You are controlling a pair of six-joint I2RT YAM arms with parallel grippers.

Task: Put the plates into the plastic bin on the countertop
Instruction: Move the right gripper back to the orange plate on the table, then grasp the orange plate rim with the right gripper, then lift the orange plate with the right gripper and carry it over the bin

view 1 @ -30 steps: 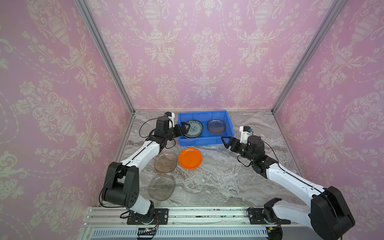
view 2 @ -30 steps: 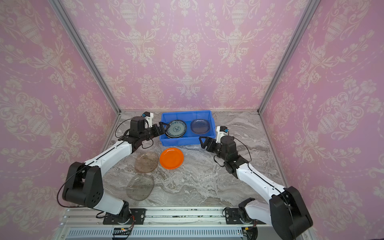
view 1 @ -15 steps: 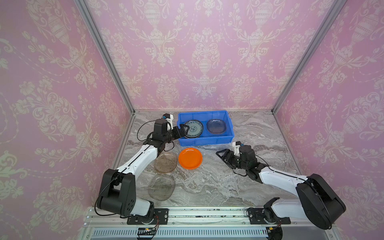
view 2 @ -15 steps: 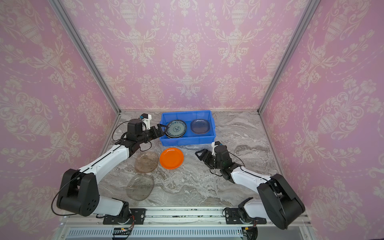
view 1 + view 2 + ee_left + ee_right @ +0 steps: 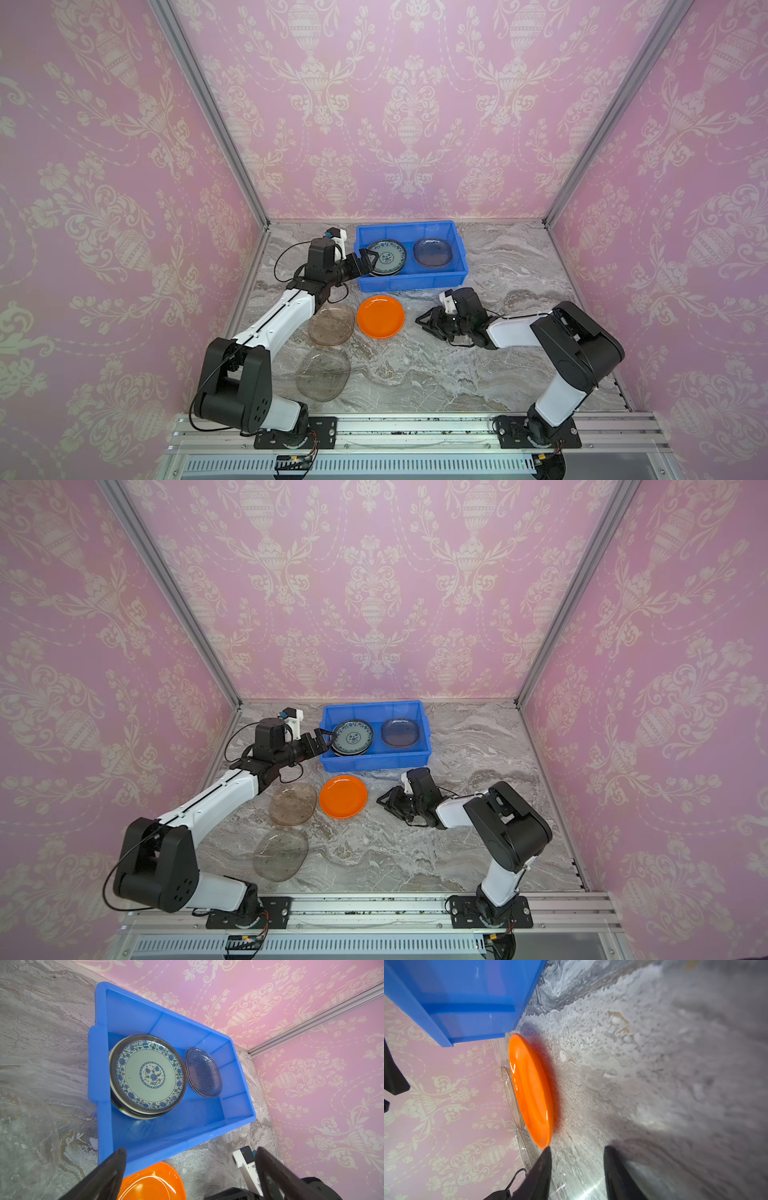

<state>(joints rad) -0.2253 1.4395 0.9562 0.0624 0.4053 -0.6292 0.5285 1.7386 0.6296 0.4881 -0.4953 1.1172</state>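
**Operator:** How far along am I?

**Spotter:** Reading left to right, two glass plates lie flat on the countertop (image 5: 415, 374). The brownish glass plate (image 5: 332, 326) is nearer the bin and the grey glass plate (image 5: 323, 376) farther from it. Just right of them sits the orange plate (image 5: 380, 316), also flat and face up. Those three are left for you. Inside the plastic bin (image 5: 411, 283), a stack topped by the teal-patterned plate (image 5: 386, 257) fills the left half and a smoky glass plate (image 5: 433, 252) the right. I'd judge you past halfway.

**Operator:** And my claws?

**Spotter:** Your left gripper (image 5: 365, 259) hovers at the bin's left end, jaws spread wide, holding nothing. Your right gripper (image 5: 422, 322) sits low, just beside the orange plate's right edge, jaws partly apart and empty.

**Operator:** Which way do things point?

**Spotter:** The orange plate is round, so it has no long axis. The bin's long side runs across both top views, parallel to the back wall (image 5: 407, 124).
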